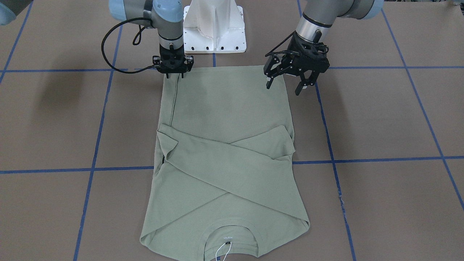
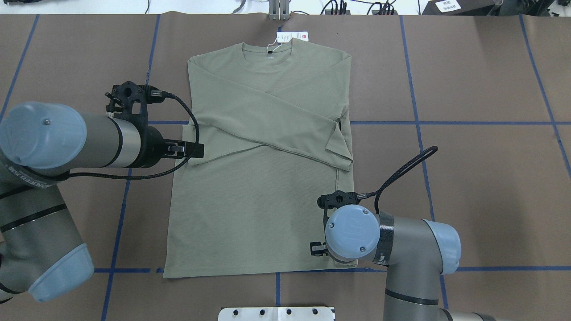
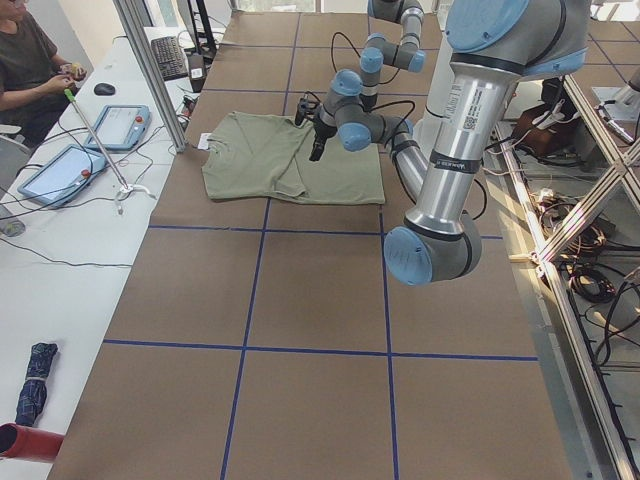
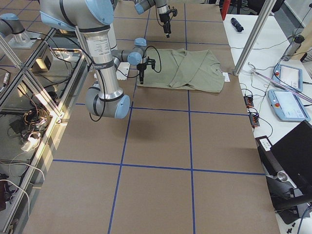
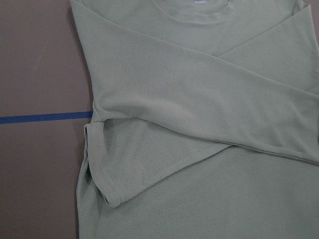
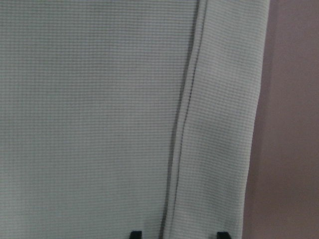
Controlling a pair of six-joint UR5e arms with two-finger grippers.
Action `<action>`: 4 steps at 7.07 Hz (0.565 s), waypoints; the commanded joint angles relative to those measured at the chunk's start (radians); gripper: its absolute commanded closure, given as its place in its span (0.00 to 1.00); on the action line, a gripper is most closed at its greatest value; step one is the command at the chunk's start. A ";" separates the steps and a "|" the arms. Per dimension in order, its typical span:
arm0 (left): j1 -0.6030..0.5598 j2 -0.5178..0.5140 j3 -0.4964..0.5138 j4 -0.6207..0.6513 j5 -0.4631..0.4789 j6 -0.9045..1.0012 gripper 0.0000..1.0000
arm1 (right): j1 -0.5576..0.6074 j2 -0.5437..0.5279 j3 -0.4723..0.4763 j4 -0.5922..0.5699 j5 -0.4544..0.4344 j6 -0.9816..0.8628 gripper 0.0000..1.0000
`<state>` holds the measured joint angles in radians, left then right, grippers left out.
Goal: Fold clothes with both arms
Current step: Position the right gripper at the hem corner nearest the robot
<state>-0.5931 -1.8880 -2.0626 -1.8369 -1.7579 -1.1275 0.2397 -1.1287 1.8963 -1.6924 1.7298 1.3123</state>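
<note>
The sage-green shirt lies flat on the brown table, both sleeves crossed over its chest and the collar on the side far from me. Its white hang tag lies by the collar. My left gripper is open and empty, raised above the middle of the shirt's edge on its side; its wrist view shows the crossed sleeves from well above. My right gripper is open, low over the hem corner on its side. Its fingertips straddle the side seam of the shirt close to the cloth.
The white pedestal base stands just behind the hem. Blue tape lines cross the table. A seated operator and tablets are at a side table beyond the collar end.
</note>
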 commanded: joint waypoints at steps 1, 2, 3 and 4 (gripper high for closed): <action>0.001 -0.002 -0.001 -0.001 0.000 0.000 0.00 | 0.000 0.000 0.001 -0.001 0.002 -0.001 0.74; 0.001 -0.002 0.001 -0.001 0.000 0.002 0.00 | 0.000 0.001 0.004 -0.001 0.005 -0.002 0.87; 0.001 -0.002 0.001 -0.001 0.000 0.000 0.00 | 0.000 0.000 0.006 -0.001 0.007 -0.002 0.99; 0.001 -0.003 0.001 -0.001 0.000 0.000 0.00 | 0.001 -0.005 0.009 -0.001 0.007 -0.002 1.00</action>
<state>-0.5921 -1.8902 -2.0619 -1.8377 -1.7580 -1.1271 0.2395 -1.1297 1.9019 -1.6935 1.7355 1.3103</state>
